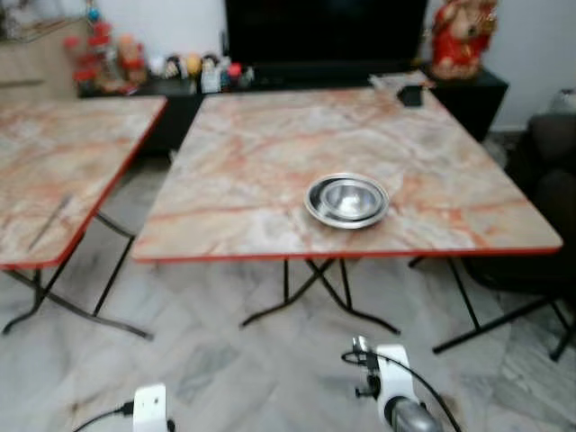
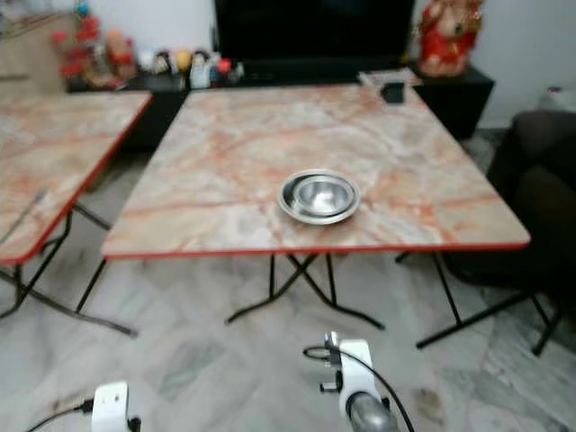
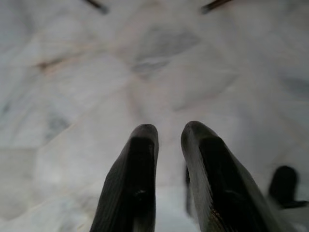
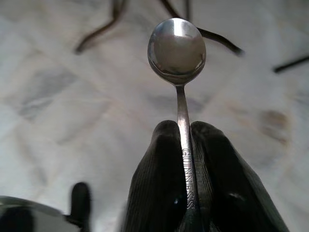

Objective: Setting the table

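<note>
With the right gripper [image 4: 186, 145] pinching a shiny metal spoon [image 4: 177, 48] by its handle high over the floor and the left gripper [image 3: 166, 145] slightly parted and empty, the spoon should be laid flat just beside the round steel bowl [image 1: 347, 200] on the marble-patterned folding table [image 1: 270, 153].

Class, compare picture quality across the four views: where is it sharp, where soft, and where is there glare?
Right wrist view: spoon is sharp, its handle lettering readable, with a bright glint on the bowl; the floor behind is blurred. Left wrist view: fingers and floor both soft. Eye views: slightly soft, far shelf ornaments smeared; the steel bowl shows pale reflections.
</note>
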Controlling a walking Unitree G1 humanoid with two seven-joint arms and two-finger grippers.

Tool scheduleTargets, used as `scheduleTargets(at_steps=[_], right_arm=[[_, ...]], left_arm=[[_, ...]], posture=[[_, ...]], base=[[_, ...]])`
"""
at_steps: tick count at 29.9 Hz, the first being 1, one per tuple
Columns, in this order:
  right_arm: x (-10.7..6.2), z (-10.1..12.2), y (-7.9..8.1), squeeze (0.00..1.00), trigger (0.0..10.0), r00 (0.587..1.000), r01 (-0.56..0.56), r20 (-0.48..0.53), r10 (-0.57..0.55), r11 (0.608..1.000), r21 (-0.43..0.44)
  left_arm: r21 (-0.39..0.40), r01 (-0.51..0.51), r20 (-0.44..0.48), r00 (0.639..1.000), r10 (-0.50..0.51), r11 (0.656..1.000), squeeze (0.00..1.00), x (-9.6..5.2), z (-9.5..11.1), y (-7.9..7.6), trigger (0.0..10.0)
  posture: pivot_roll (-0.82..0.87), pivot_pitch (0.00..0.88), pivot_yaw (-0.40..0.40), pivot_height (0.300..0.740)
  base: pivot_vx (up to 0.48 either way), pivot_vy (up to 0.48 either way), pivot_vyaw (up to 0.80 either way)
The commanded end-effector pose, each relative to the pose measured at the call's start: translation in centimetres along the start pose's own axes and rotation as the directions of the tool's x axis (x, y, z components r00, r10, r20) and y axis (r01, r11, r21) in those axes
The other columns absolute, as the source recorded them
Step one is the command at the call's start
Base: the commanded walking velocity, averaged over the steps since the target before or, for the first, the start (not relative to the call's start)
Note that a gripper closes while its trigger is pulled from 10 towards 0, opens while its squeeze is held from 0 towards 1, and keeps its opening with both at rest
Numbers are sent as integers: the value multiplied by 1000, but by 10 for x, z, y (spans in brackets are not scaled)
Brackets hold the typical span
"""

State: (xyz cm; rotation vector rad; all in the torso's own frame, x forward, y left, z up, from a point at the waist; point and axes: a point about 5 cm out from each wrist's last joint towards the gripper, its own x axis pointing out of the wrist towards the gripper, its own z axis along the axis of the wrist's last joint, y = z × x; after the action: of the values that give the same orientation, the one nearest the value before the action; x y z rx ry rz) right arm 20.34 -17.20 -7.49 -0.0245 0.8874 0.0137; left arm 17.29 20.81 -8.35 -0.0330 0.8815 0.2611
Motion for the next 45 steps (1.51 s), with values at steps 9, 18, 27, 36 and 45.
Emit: scheduleTargets(at_steps=[9, 18, 27, 36, 45], right_arm=[[0, 2, -2, 0, 10000, 1000, 7, 3, -7, 1000, 7], [0, 2, -1, 0, 10000, 1000, 4, 1, -4, 1000, 0], [0, 2, 0, 0, 10000, 1000, -2, 0, 2, 1000, -11], [1, 3, 1, 0, 10000, 1000, -6, 9, 6, 1000, -13], [2, 15, 2, 0, 10000, 997, -17, 72, 20, 999, -30]], left_arm=[[7, 3, -11, 1000, -3, 1000, 0, 0, 0, -2, 10000], [22, 12, -10, 1000, -12, 1000, 0, 0, 0, -3, 10000], [24, 11, -10, 1000, -11, 1000, 0, 0, 0, -3, 10000], [23, 10, -12, 1000, -10, 1000, 0, 0, -1, -3, 10000], [23, 3, -15, 1000, -3, 1000, 0, 0, -2, -1, 10000]], posture=[[-11, 0, 8, 709], [-12, 0, 8, 709], [-12, 0, 7, 709], [-14, 0, 9, 709], [-20, 0, 12, 709]], base=[[322, 0, 0], [0, -63, 0], [0, -298, 0], [0, -298, 0], [0, -62, 0]])
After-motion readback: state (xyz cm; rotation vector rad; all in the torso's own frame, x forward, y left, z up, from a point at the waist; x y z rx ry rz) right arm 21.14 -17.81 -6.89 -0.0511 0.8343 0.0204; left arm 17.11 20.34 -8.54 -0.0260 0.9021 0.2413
